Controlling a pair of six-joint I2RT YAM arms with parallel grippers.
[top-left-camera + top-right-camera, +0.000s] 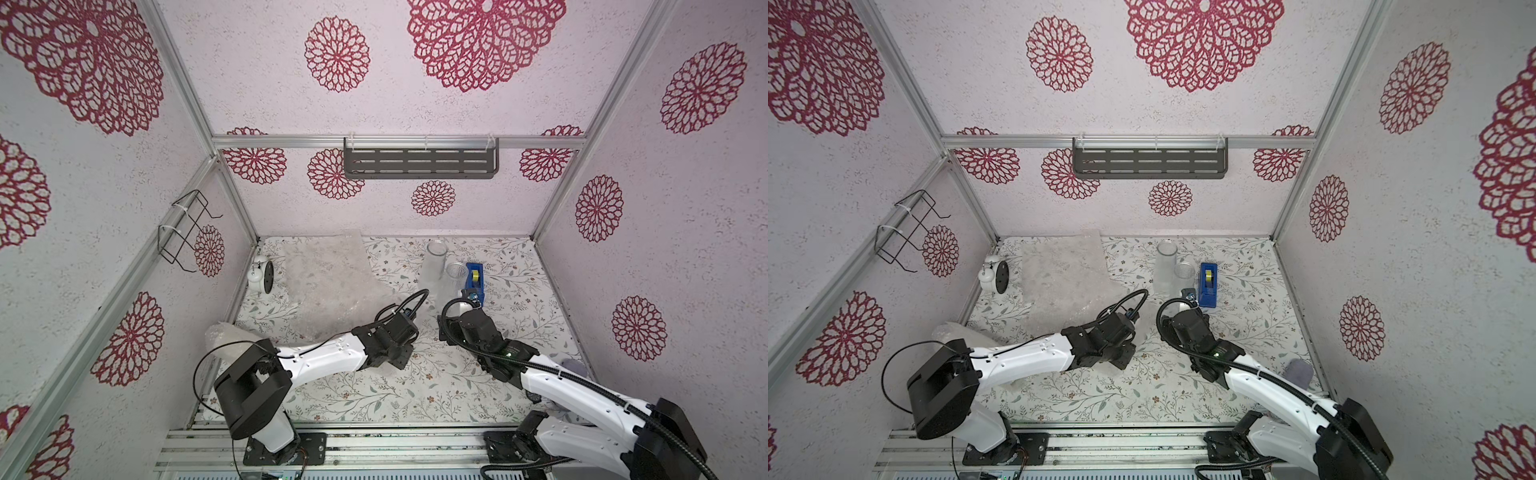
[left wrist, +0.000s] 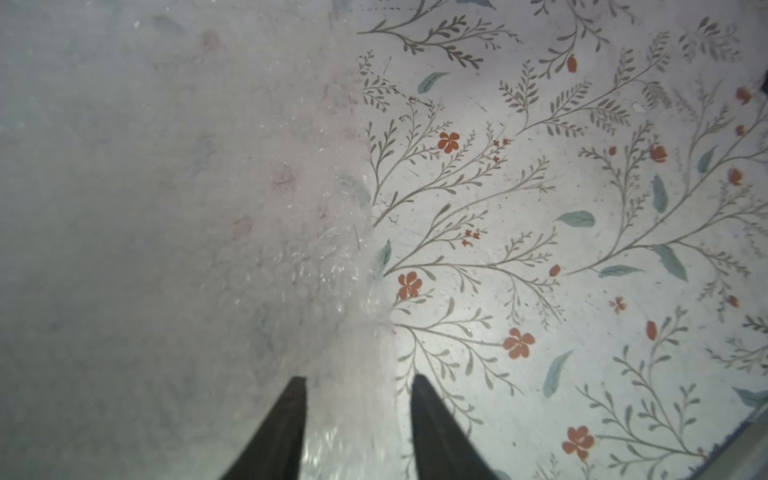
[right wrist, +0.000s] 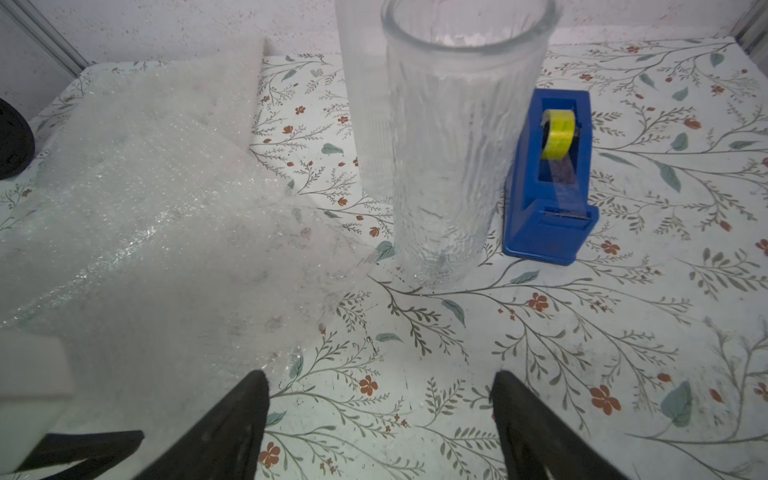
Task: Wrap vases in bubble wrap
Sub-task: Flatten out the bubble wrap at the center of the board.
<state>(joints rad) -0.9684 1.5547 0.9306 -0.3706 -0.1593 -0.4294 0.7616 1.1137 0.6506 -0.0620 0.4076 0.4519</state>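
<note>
1. Okay, progress check from my end: both glass vases I can see are bare. The frosted glass cylinder [image 1: 433, 268] and the shorter clear ribbed glass [image 1: 455, 282] stand upright, side by side, far and a bit right of centre. The blue tape dispenser [image 1: 476, 279] is just to their right.
2. The bubble wrap [image 1: 328, 274] lies in loose overlapping sheets over the far-left part of the table [image 1: 415, 399]. Its right corner comes close to the ribbed glass but doesn't cover it.
3. Near left, beside the left arm's base, there's a crumpled bundle of wrap [image 1: 224, 334]. It might be a vase already done, but I can't see what's inside. I only count two vases out in the open.
4. As for the left gripper [image 2: 359, 380], the jaws are apart and straddle the right edge of the sheet. They're not pinching it, as far as I can tell.
5. On the right gripper [image 3: 380, 374], the jaws are spread wide with only table between them. It faces the ribbed glass from the near side, clearly apart from it.
6. My read: one of three done at best. What's left is getting a vase onto a sheet, rolling it, taping it, then repeating.
</note>
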